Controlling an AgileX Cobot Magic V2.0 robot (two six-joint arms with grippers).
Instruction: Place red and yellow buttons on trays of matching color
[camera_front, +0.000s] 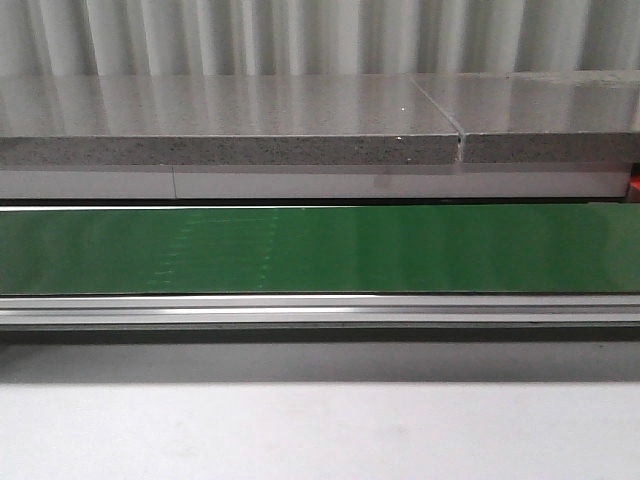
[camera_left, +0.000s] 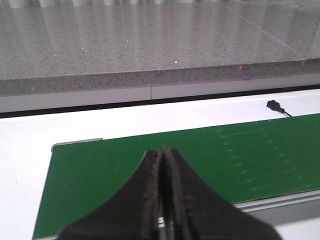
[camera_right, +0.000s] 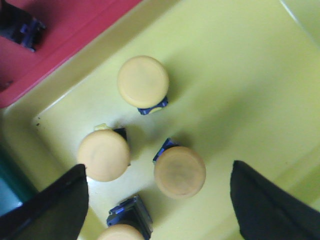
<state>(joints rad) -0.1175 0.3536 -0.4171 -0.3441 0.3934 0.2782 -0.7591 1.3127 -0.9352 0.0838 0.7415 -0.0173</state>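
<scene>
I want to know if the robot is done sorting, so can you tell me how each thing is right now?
left gripper: shut, holding nothing, over the green belt.
right gripper: open, above the yellow tray, holding nothing.
yellow buttons: three fully seen, standing cap-up in the yellow tray; a fourth shows partly at the picture's edge.
red tray: beside the yellow tray; a dark part sits on it, too cropped to identify.
green belt: bare in the front view.

Black wedge fingers, matte and worn

The left gripper (camera_left: 162, 200) shows two dark, matte fingers that broaden from narrow tips toward 6 o'clock, their inner edges scuffed brownish along the seam. Of the right gripper (camera_right: 159, 200) only two black fingers (camera_right: 272, 202) appear, smooth-edged wedges at 4 and 8 o'clock, unmarked, without visible screws or cables.
</scene>
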